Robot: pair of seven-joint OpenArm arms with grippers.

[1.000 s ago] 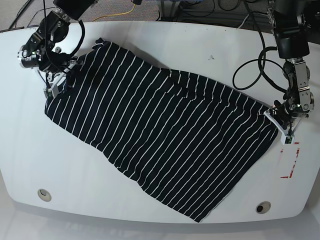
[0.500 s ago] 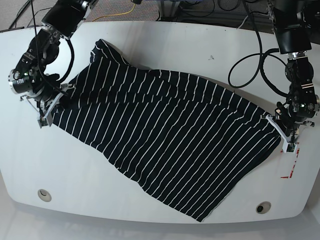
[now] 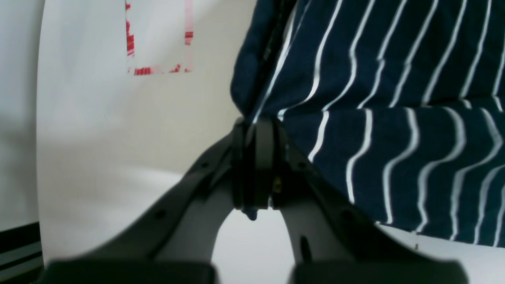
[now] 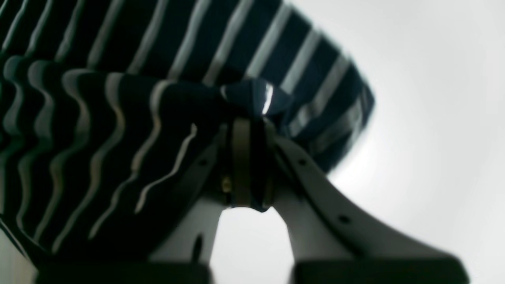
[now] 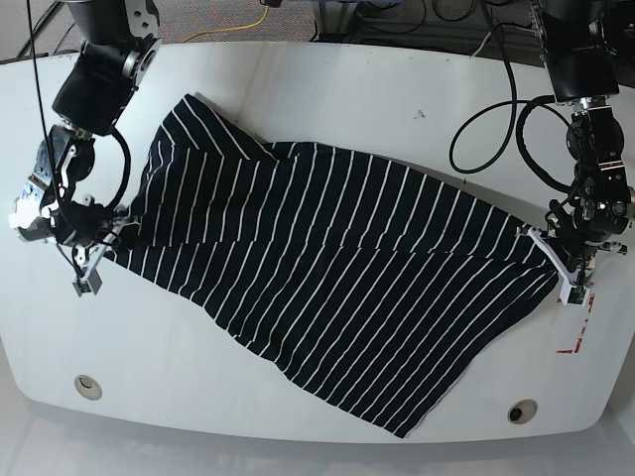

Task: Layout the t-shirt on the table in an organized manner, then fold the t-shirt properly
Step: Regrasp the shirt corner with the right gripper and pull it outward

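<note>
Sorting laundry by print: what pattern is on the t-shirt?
Thin white stripes on the soft, very dark navy t-shirt; clearest in base view.

the right end effector (image 5: pixel 96 266) has moved down the counter's (image 5: pixel 327 79) side edge toward its front, dragging its pinched corner of the t-shirt (image 5: pixel 327 288) outward. the cloth now lies flatter, its far tip more exposed.

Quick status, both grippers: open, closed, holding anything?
Left gripper: closed, pinching an edge of the t-shirt.
Right gripper: closed, pinching the t-shirt's opposite edge.
</note>
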